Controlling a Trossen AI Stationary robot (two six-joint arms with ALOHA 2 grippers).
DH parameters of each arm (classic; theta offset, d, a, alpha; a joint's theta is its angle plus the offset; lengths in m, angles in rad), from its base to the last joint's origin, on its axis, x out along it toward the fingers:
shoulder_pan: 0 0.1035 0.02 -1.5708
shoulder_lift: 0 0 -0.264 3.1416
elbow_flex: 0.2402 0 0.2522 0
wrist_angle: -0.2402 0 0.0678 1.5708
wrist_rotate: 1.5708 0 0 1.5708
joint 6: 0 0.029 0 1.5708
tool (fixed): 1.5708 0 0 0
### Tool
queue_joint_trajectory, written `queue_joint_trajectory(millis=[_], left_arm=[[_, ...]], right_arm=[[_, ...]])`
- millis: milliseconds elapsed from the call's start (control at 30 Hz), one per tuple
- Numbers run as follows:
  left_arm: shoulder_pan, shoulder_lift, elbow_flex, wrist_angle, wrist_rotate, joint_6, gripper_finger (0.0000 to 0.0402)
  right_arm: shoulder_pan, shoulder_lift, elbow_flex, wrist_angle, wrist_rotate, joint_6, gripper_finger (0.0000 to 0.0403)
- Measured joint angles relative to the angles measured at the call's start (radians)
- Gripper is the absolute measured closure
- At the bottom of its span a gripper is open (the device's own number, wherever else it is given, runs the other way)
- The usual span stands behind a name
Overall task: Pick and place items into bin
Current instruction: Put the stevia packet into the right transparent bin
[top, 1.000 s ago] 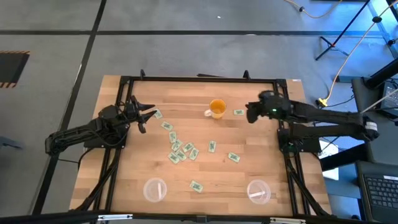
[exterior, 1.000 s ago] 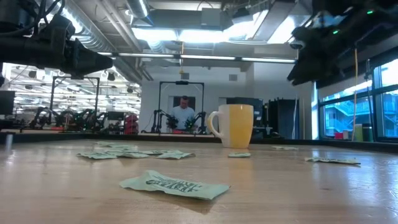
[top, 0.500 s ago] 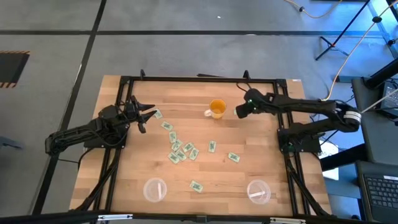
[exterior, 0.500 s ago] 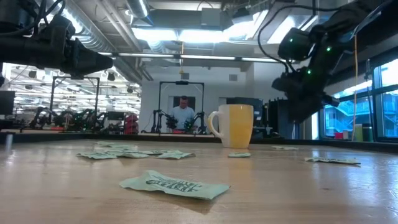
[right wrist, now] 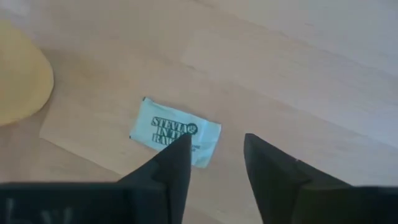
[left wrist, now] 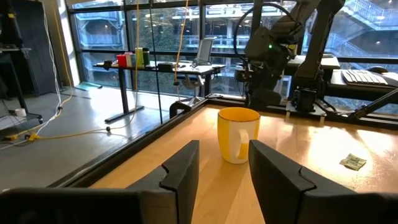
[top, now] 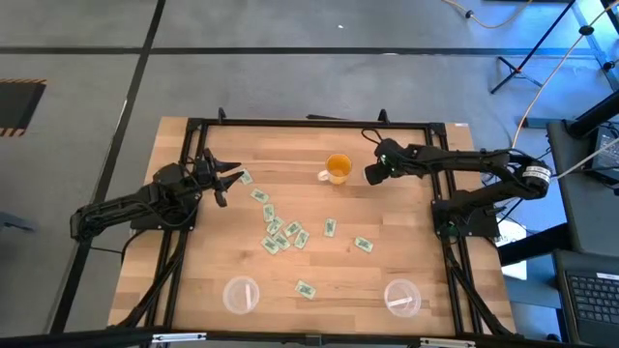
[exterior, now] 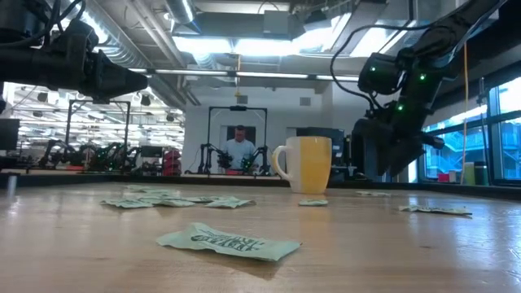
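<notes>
Right gripper [right wrist: 214, 155] fingers apart above flat, seemingly paper packet [right wrist: 175, 131]

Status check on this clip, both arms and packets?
Right gripper jaws open, over packet beside mug. Left gripper open, waiting at left edge. Nothing held.

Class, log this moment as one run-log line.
right gripper: open, above packet beside orange mug | left gripper: open, waiting at table's left

A grey floor [top: 290, 82] lay round the table. Tall windows [left wrist: 168, 28] lined one side, a desk [left wrist: 155, 67] before them. Ceiling lights [exterior: 236, 45] glowed overhead, and a person [exterior: 239, 148] stood far back
</notes>
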Motion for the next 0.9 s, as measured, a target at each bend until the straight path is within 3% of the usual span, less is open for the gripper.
queue_joint_trajectory(millis=[200,600,900], left_arm=[[0.000,0.000,0.000,0.000,0.000,0.000,0.0269],[0.000,0.000,0.000,0.000,-0.002,0.000,0.0269],[0.000,0.000,0.000,0.000,-0.002,0.000,0.0269]], right_arm=[[0.000,0.030,0.000,0.063,0.000,-0.010,0.0216],[0.000,0.115,0.000,0.065,0.002,0.024,0.0214],[0.000,0.186,0.005,0.065,0.015,0.048,0.0253]])
